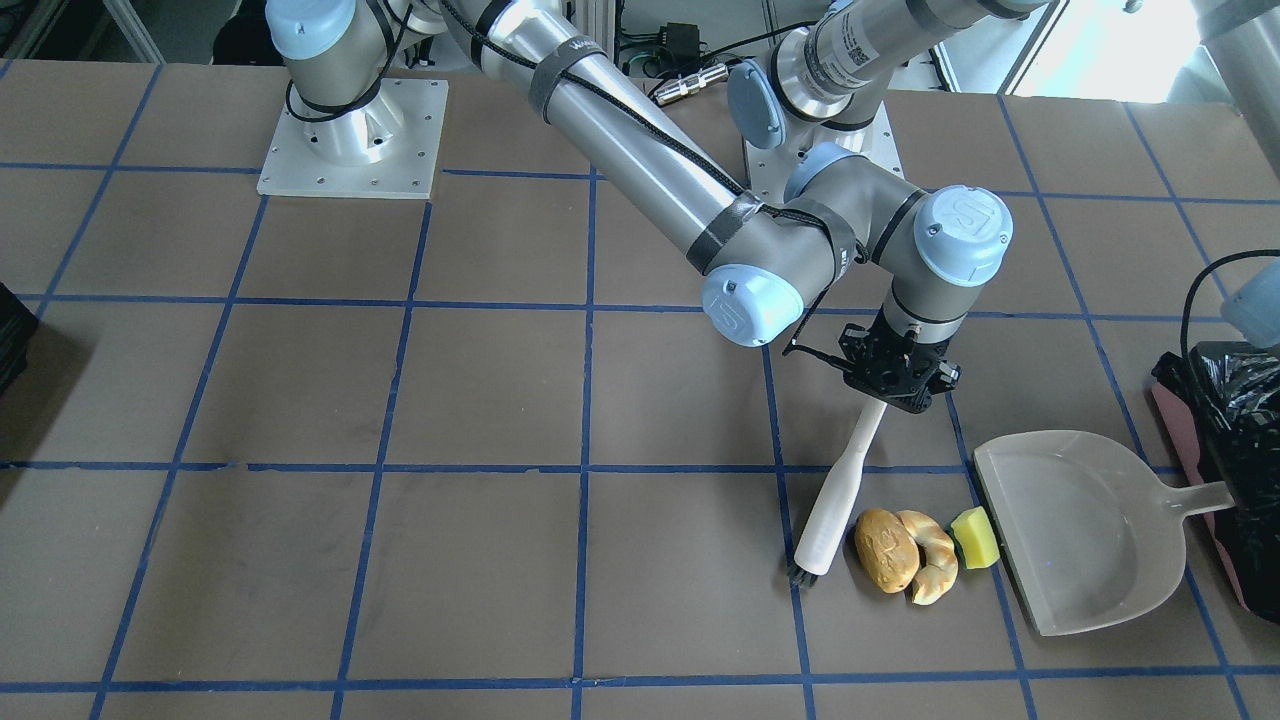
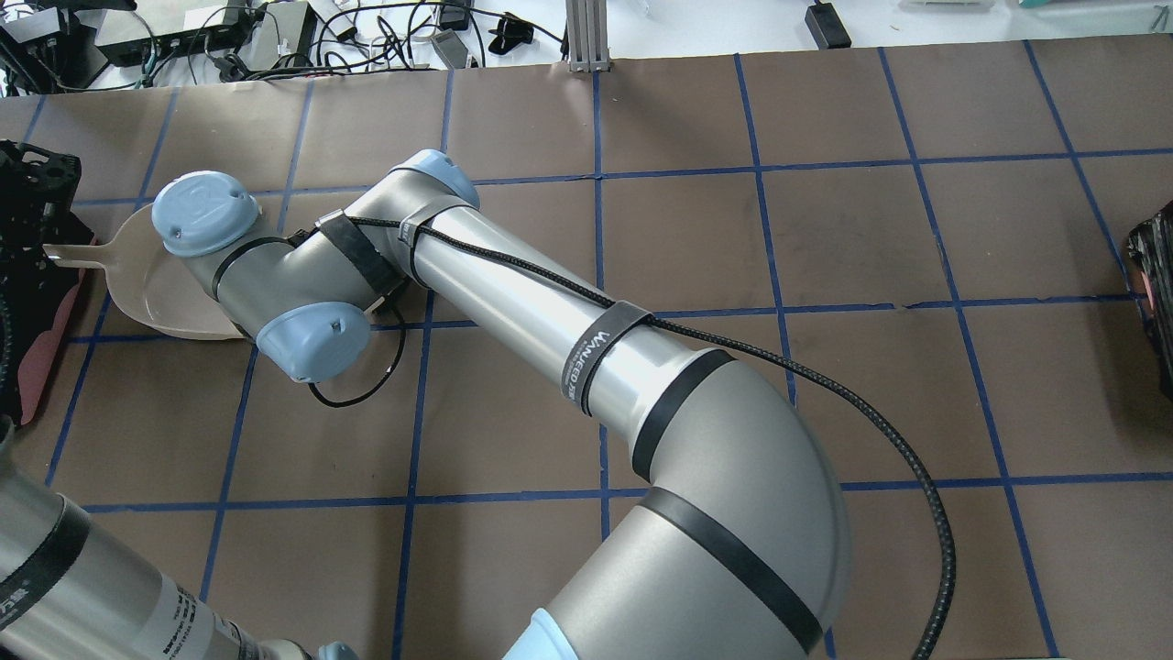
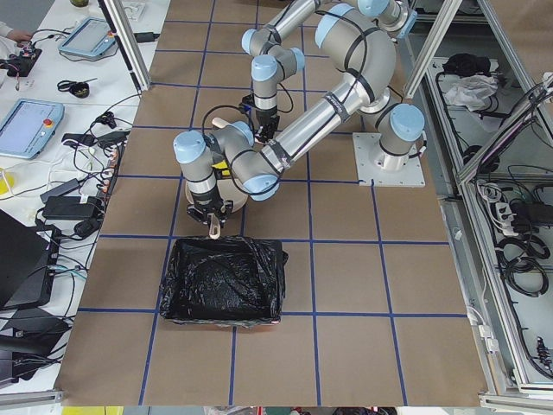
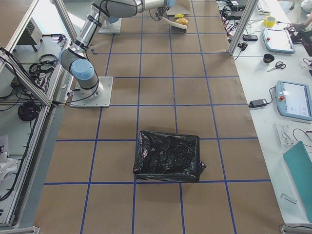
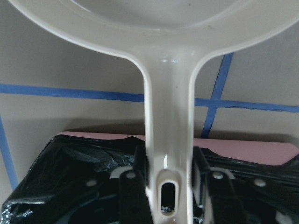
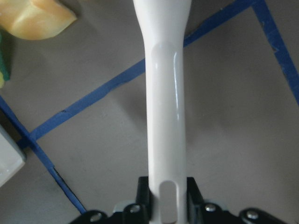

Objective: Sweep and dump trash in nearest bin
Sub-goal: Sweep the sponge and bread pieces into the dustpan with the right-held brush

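The right hand (image 1: 897, 372) is clamped on the brush (image 1: 838, 495), bristles beside the roll (image 1: 885, 550); the left hand (image 5: 168, 175) grips the dustpan (image 1: 1090, 520) handle by the bin (image 1: 1225, 400).

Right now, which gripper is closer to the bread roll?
Right. The right gripper, holding the brush, hangs just behind the roll on the robot's side. The left gripper clamps the dustpan handle, farther off past the croissant and sponge.
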You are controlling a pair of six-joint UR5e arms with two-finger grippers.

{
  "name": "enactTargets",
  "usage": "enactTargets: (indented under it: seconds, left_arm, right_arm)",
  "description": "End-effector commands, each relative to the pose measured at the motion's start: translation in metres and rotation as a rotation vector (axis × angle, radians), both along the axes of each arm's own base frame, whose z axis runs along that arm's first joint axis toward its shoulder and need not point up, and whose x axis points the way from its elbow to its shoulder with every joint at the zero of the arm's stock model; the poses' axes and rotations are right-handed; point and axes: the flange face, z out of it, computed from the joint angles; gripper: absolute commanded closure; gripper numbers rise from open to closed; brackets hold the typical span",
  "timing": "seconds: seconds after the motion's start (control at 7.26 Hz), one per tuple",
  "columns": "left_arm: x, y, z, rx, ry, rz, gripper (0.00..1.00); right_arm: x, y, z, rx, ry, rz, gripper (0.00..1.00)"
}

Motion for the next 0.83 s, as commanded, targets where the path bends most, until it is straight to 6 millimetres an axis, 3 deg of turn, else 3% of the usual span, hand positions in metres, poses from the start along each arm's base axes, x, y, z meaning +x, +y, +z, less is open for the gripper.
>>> enactTargets:
  seconds: [0.0,0.55,0.69]
  left_arm:
    - [-0.004,0.005,-0.006,-0.006,-0.010,-0.008,1.00]
    - [-0.019,0.008,-0.004,0.001,-0.003,-0.044,1.00]
    - [-0.020,0.007,-0.004,0.001,-0.002,-0.047,1.00]
  right_arm:
    - [0.002,-0.001,-0.003,0.004,0.005,0.040,1.00]
    - [0.015,-0.005,0.000,0.023,-0.051,0.285,1.00]
    - [0.017,-0.006,-0.010,0.019,-0.052,0.349,1.00]
